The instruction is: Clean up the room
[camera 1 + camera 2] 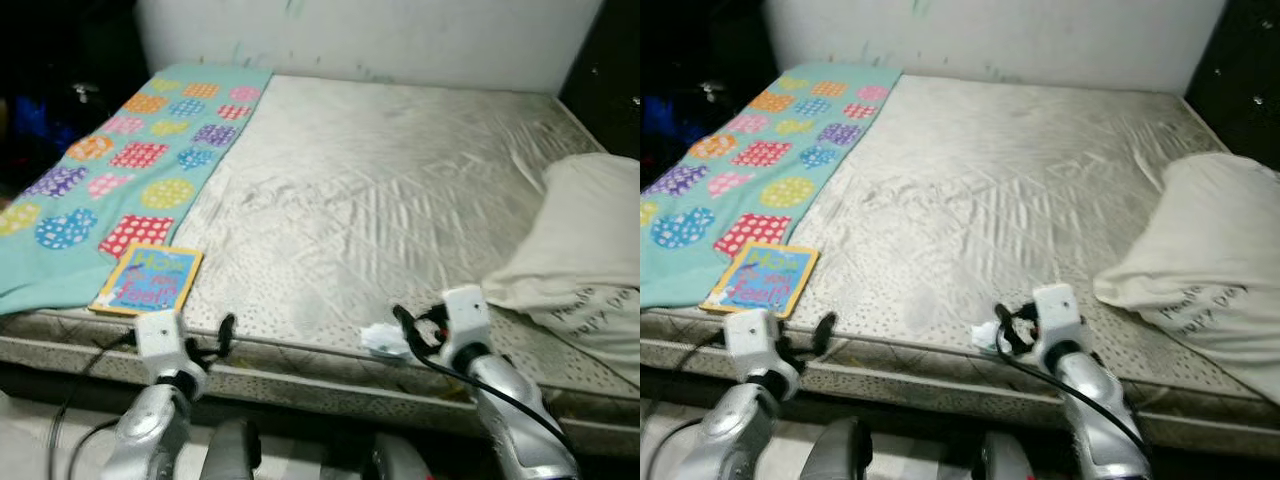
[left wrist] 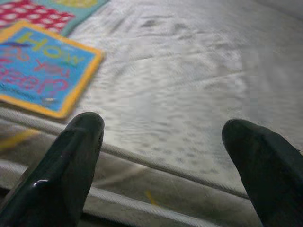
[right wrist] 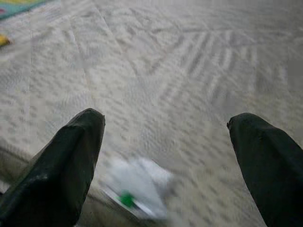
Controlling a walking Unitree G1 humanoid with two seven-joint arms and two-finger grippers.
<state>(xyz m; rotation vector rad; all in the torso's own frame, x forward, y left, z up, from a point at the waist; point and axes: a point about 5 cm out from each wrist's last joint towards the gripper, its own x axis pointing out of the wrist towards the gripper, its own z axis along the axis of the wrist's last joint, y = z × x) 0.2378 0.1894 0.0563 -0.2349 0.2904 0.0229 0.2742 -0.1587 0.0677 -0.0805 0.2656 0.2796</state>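
The small crumpled white wrapper (image 1: pixel 383 338) lies on the bare grey mattress (image 1: pixel 380 200) edge just beside the wide-open right hand (image 1: pixel 412 330), far nearer than the wide-open left hand (image 1: pixel 215 340).

likely a bedroom: bare mattress (image 1: pixel 380 200), pillow (image 1: pixel 590 220)
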